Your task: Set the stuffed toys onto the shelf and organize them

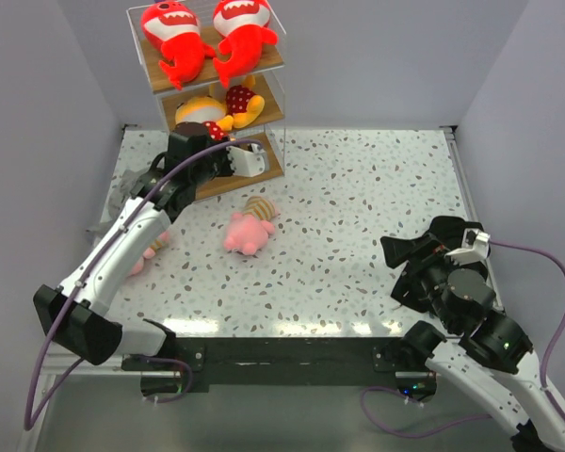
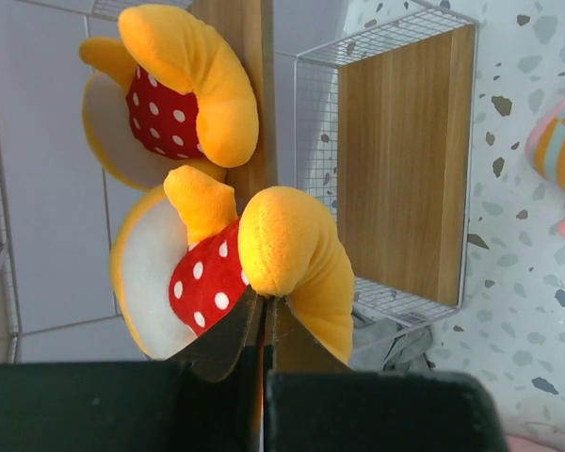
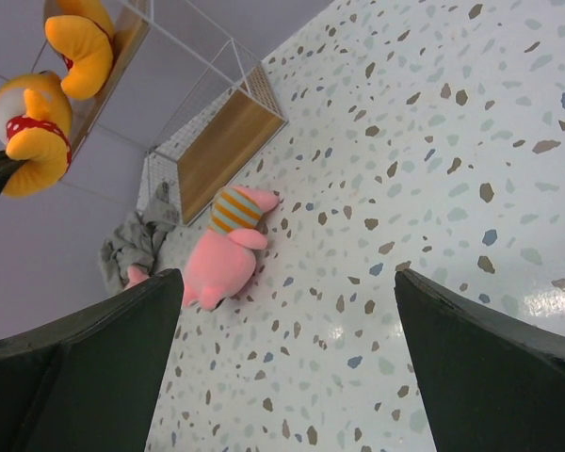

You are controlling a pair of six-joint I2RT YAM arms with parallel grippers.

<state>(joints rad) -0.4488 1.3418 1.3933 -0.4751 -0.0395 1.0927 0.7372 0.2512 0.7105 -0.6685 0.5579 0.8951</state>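
The shelf (image 1: 264, 171) stands at the far left of the table. Two red sharks (image 1: 212, 38) lie on its top board. A yellow toy in a red polka-dot dress (image 1: 243, 102) rests on the middle board. My left gripper (image 1: 200, 128) is at that middle tier, shut on a second yellow toy (image 2: 282, 250), pinching it at the seam by its leg. The bottom board (image 2: 405, 160) is bare. A pink striped toy (image 1: 247, 229) lies on the table, also in the right wrist view (image 3: 221, 254). Another pink toy (image 1: 151, 252) peeks out beneath my left arm. My right gripper (image 3: 287, 358) is open over bare table.
A crumpled grey cloth (image 1: 122, 193) lies left of the shelf foot, by the side wall. Grey walls close in the table on the left, back and right. My right gripper (image 1: 395, 268) is held high at the near right.
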